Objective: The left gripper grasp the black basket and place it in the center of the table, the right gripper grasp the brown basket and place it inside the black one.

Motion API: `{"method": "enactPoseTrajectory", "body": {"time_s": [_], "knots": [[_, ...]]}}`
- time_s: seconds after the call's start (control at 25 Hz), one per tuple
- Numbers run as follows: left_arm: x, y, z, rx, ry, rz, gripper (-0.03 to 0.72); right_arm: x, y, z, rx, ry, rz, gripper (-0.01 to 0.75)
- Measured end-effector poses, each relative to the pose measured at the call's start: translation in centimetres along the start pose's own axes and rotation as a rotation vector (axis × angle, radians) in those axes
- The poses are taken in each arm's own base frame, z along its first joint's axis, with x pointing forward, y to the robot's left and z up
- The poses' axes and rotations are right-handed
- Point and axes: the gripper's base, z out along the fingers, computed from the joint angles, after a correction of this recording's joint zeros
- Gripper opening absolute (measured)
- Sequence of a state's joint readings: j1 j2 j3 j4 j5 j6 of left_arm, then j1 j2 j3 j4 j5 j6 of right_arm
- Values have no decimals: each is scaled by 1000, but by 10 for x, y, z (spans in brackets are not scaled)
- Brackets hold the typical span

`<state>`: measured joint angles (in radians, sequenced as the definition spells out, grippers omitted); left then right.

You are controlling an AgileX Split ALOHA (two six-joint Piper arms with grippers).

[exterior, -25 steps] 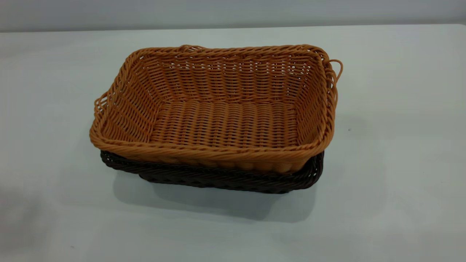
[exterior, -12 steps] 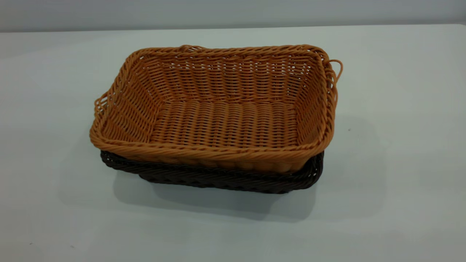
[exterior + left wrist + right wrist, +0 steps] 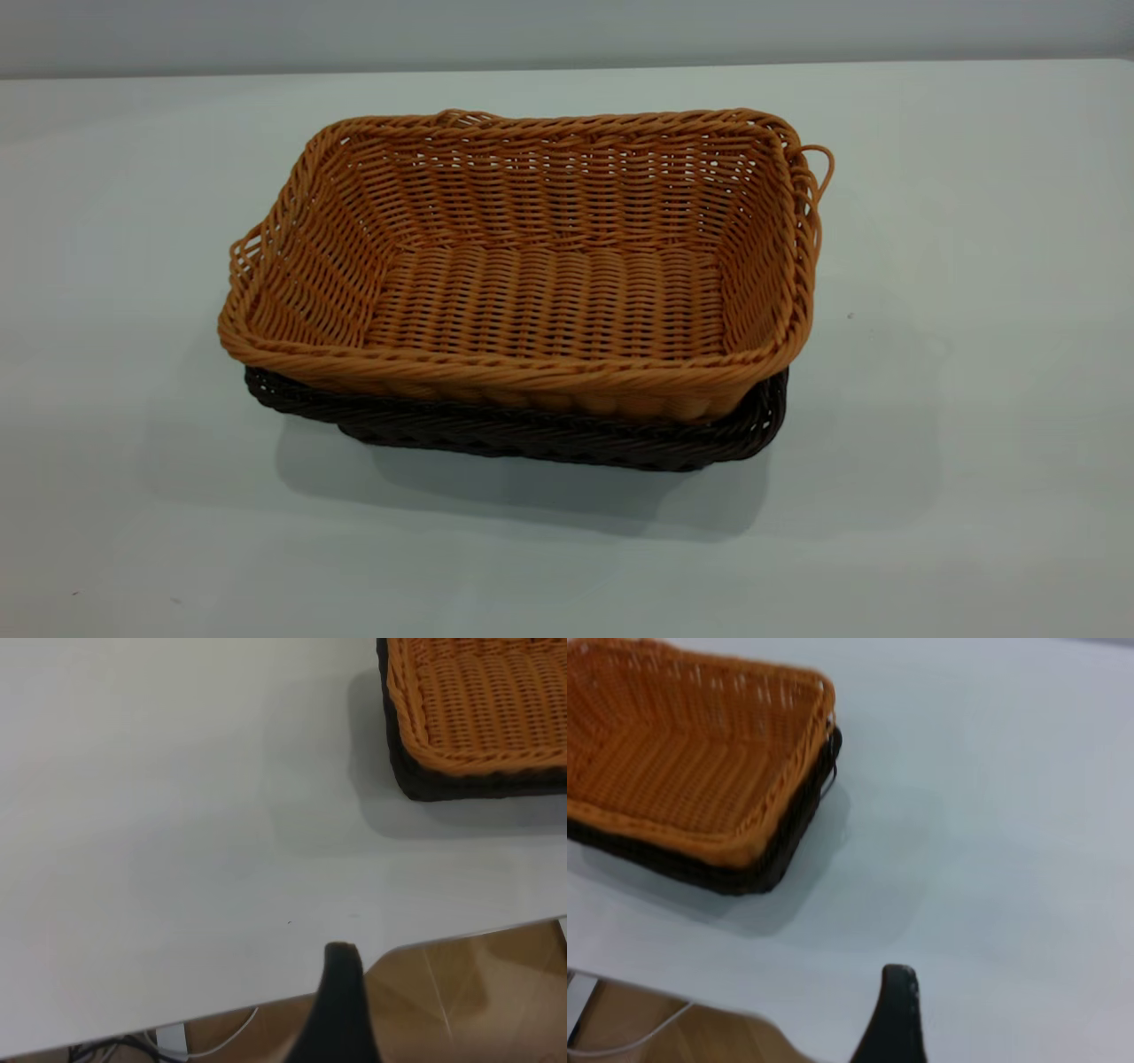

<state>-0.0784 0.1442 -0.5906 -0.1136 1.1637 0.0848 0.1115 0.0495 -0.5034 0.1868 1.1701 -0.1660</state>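
Fingers come first, and little of them shows: each wrist view catches only a single dark tapered tip, so whether either pair is spread or pressed together cannot be told. The left gripper (image 3: 341, 1001) hangs over the table's edge, well apart from the baskets, with bare tabletop between it and them; the right gripper (image 3: 893, 1014) sits likewise near its own edge, also well clear. Neither touches anything. Outward from there lies the table (image 3: 974, 443), smooth, pale and unmarked, and near its middle the brown basket (image 3: 532, 266) is nested inside the black basket (image 3: 549, 443), rims roughly parallel, the black rim showing as a dark band below the brown one along the near side and at both near corners. Their shared long axis runs across the exterior view, from one arm's side to the other, so a short end faces each gripper. By these views neither arm is clearly the nearer. Both baskets are rectangular, woven wicker-style, with flared sides and braided rims; the brown one is orange-tan with small loop handles at its short ends, the black one very dark brown. Open weave and a thick rim should give fingers ready purchase, though the walls likely flex. Judged from how things lie, the stacking looks done.
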Motion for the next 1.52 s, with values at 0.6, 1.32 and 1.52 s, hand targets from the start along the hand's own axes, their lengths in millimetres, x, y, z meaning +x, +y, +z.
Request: {"method": "enactPoseTrajectory", "body": {"time_s": [0.6,1.32,1.52], "knots": [[13,2,22,2,36,33,580,9,2,0,-8,-51,0,593],[17,1,18,-39,-8,32,580,9,2,0,-9,-51,0,593],[25,4,11,-142,-80,-18,580,9,2,0,-9,-51,1,593]]}}
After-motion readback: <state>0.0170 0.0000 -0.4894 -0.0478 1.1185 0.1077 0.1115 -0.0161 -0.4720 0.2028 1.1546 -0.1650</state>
